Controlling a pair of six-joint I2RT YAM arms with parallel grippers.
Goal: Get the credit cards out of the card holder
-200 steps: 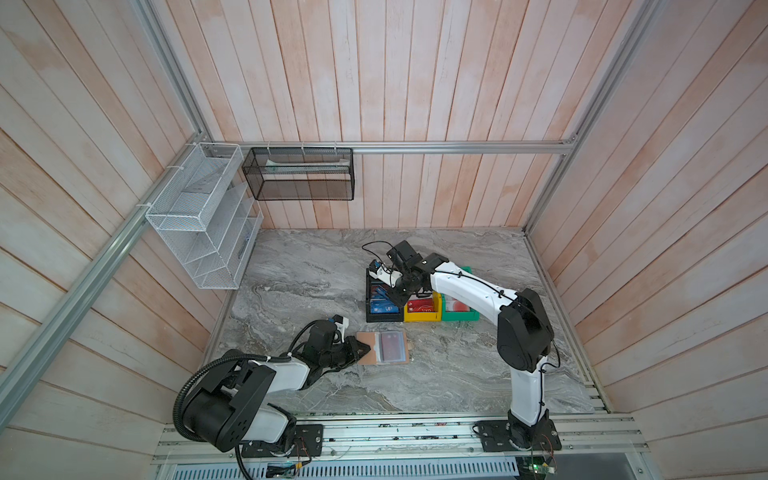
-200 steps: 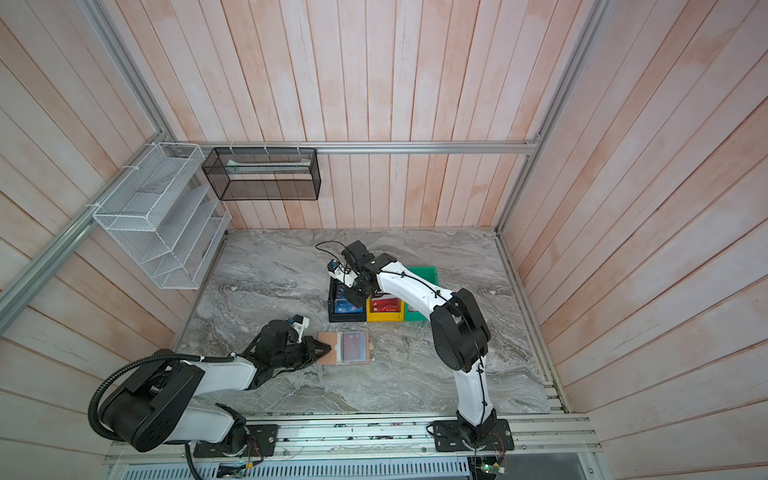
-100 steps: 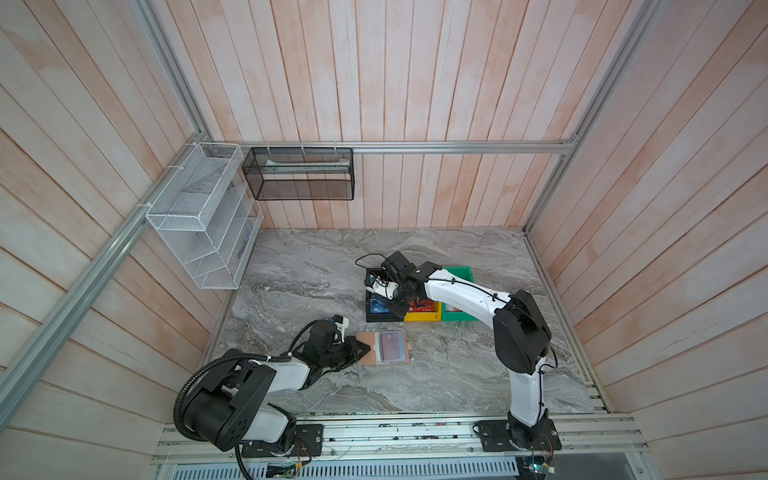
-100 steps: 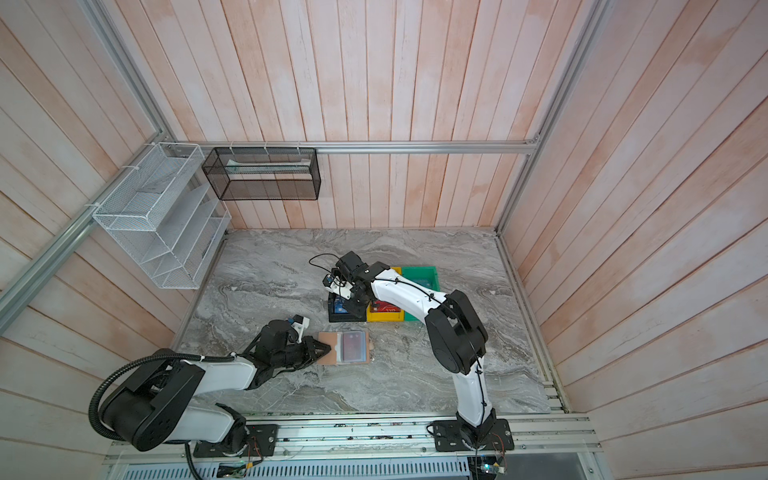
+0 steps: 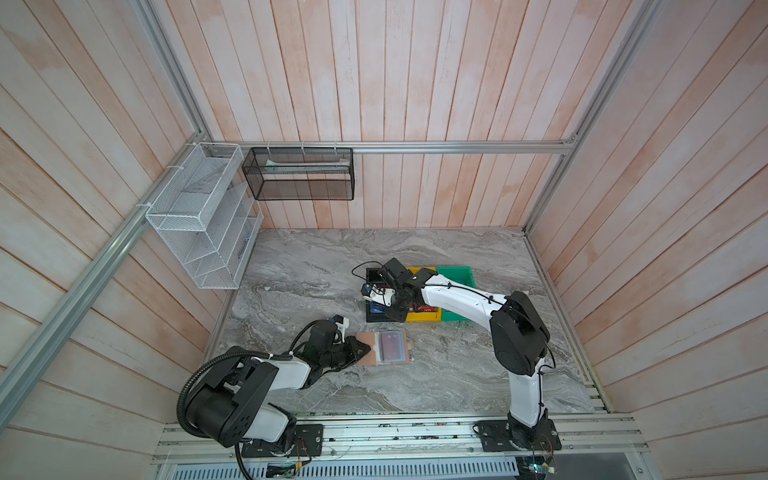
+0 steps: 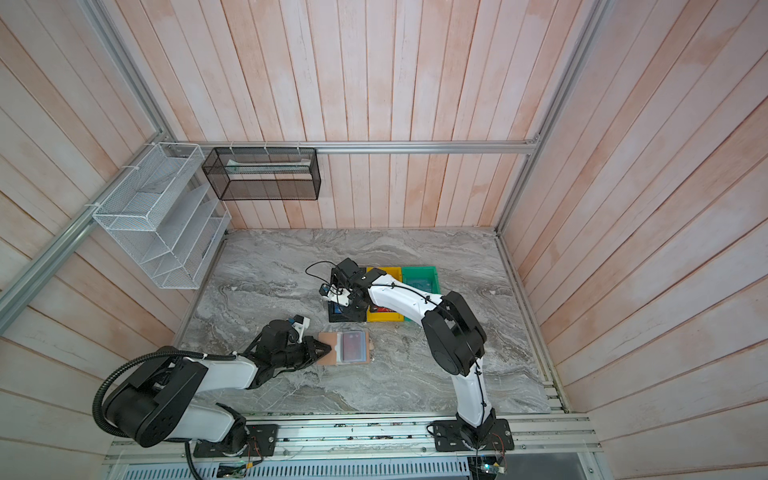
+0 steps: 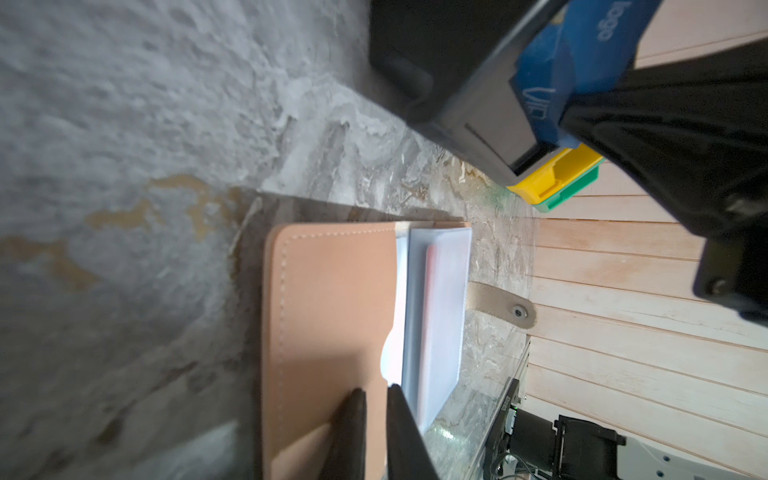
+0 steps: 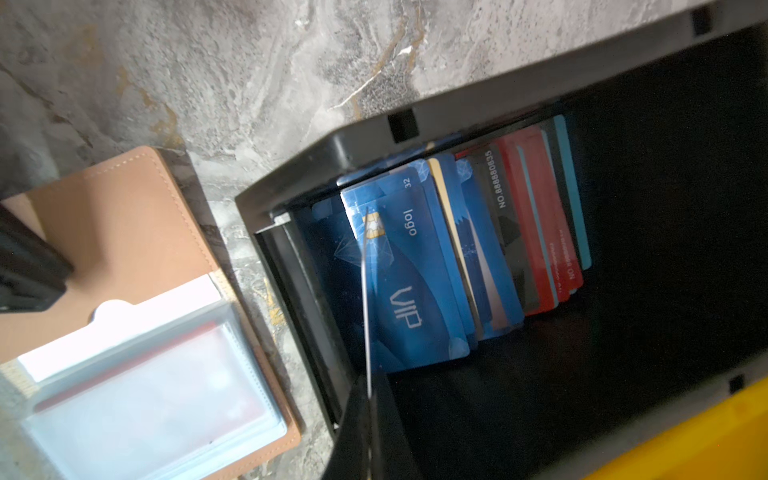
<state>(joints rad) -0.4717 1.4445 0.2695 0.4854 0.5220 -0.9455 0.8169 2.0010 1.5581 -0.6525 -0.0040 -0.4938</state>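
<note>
The right gripper (image 8: 369, 395) pinches a credit card (image 8: 365, 316) edge-on over the black bin (image 8: 478, 112) at twelve o'clock of the card holder (image 7: 324, 299), while the left gripper (image 7: 376, 392) nips its nine o'clock cover; the credit card seems light, stiff and slick, best taken by a short edge.

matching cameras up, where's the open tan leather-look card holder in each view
in a top view: tan leather-look card holder open mid-table, just in front of the black plastic bin
in a top view: card holder, same place
left wrist: card holder close up, mid-frame
right wrist: card holder at the frame's edge
shared landmark: black plastic bin, in all four
</note>
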